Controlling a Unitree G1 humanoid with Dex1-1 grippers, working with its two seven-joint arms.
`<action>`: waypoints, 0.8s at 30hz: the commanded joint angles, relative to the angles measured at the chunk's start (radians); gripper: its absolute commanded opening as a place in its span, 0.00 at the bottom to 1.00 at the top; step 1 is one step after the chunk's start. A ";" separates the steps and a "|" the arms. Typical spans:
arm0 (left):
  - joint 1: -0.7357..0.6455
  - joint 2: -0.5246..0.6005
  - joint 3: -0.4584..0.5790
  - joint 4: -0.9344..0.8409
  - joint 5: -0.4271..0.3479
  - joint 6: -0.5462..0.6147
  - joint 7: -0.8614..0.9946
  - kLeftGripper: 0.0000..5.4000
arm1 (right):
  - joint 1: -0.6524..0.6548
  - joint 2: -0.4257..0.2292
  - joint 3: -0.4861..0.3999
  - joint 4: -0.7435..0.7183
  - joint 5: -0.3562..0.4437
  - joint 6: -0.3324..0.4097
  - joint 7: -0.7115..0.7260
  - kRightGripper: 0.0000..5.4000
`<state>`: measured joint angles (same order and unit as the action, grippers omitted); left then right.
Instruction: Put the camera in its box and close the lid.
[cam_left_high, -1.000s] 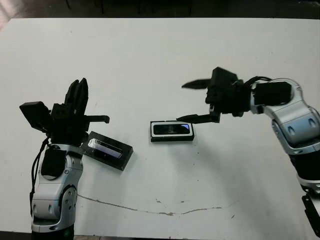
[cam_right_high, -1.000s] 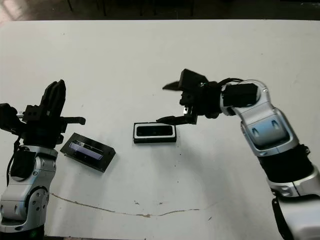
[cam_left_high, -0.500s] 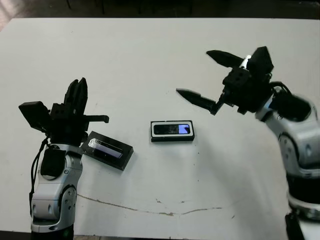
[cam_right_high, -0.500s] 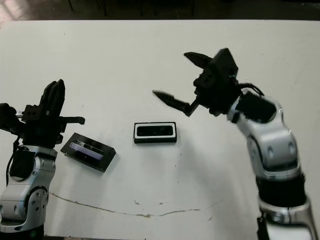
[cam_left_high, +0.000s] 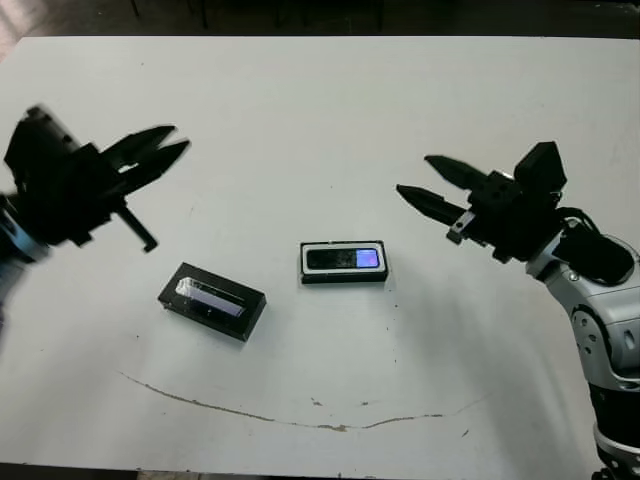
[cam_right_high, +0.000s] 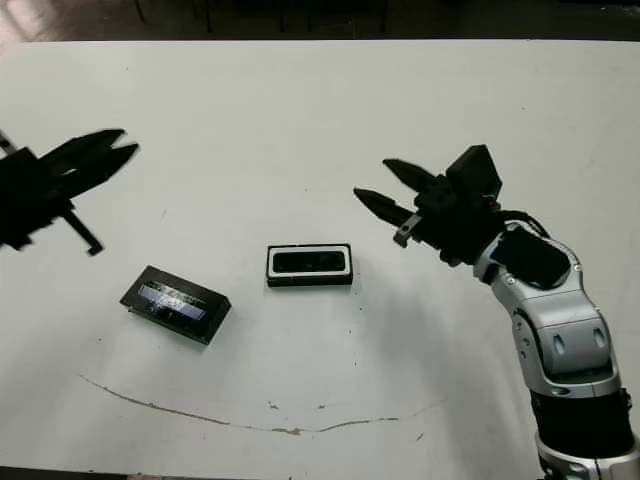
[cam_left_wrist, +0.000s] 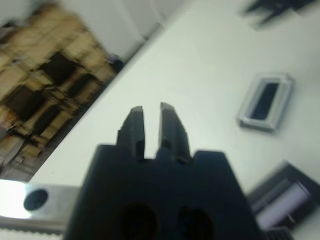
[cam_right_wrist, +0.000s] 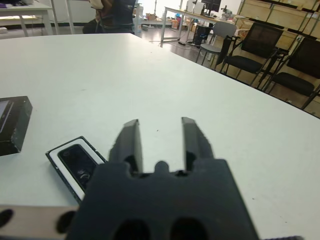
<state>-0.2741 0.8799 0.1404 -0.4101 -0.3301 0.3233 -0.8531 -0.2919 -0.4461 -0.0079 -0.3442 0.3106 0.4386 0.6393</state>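
Note:
The camera (cam_left_high: 335, 259), a slim black bar with a bluish glint, lies inside the box (cam_left_high: 304, 263), a white-lined black tray at the table's middle. The lid (cam_left_high: 212, 301), a black slab with a shiny panel, rests flat on the table to the left of the box, apart from it. My left gripper (cam_left_high: 180, 137) hovers blurred above and left of the lid, its fingers a narrow gap apart, holding nothing. Off to the right of the box my right gripper (cam_left_high: 414, 174) hangs open and empty. The right wrist view shows the box (cam_right_wrist: 59, 172) and the lid (cam_right_wrist: 12, 125) beyond those fingers.
A thin brown crack line (cam_left_high: 300, 420) runs across the white table near its front edge. Chairs (cam_right_wrist: 255, 45) and desks stand beyond the table in the right wrist view. The table's far edge (cam_left_high: 320, 38) borders a dark floor.
My right gripper has pulled back to the right, away from the box, staying open. My left arm has swung up and to the left, off the lid. Camera, box and lid have not moved.

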 joint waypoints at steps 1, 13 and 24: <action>-0.125 0.174 -0.145 0.030 0.055 0.034 -0.227 0.02 | 0.010 -0.014 0.001 0.011 0.012 0.010 0.009 0.05; -0.205 0.189 -0.324 0.107 0.140 -0.070 -0.473 0.50 | 0.024 -0.036 -0.023 0.007 0.036 0.029 0.007 0.00; -0.255 0.198 -0.420 0.098 0.162 -0.016 -0.603 0.97 | 0.014 -0.050 -0.013 0.029 0.020 0.028 0.003 0.00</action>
<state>-0.5122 1.0732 -0.2496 -0.3219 -0.1890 0.2990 -1.4286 -0.2914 -0.4776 -0.0287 -0.3188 0.3375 0.4516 0.6420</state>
